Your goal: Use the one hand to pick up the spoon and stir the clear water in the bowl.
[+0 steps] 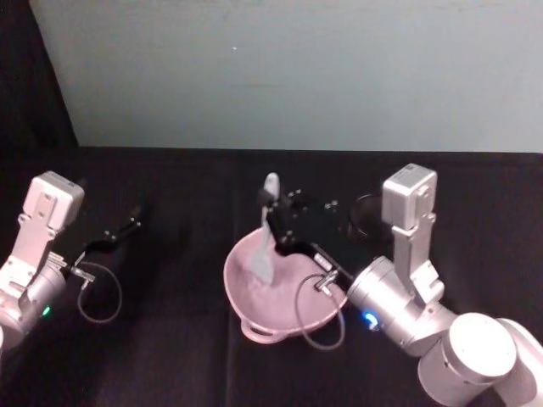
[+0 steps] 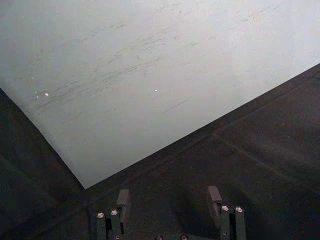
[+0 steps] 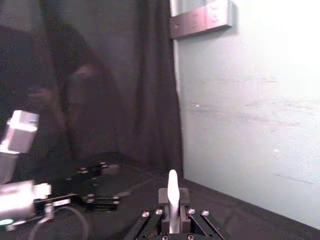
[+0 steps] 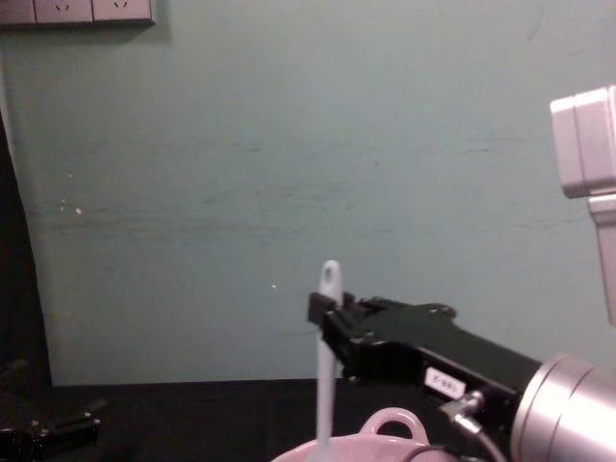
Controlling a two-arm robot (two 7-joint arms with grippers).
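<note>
Grasping spoon upright in right gripper, head down in bowl, with left gripper parked aside, released; pickup done, stirring probably left.

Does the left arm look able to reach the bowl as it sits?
Probably yes: only table lies between the open left gripper and the bowl; the right gripper holds the spoon inside.

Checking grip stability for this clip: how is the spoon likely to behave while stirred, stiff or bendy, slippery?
The spoon looks slim and plastic, so probably light and slightly bendy. The right gripper pinches it upright near the handle end, so the smooth handle could pivot or slip. Its broad head sits in the bowl and would likely drag.
</note>
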